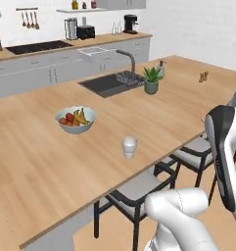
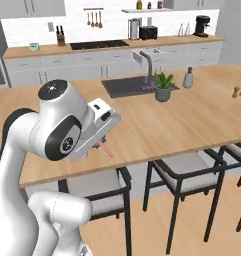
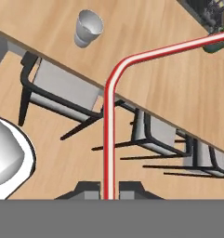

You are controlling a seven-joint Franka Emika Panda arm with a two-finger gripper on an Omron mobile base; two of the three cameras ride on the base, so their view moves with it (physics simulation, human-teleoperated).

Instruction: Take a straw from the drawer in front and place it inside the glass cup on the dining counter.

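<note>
Straw (image 3: 108,139) pinched by end effector (image 3: 108,189), bend visible

No legible text, labels, brands, numbers or signs anywhere in these frames. Surfaces are plain renders and nothing carries readable print.
</note>
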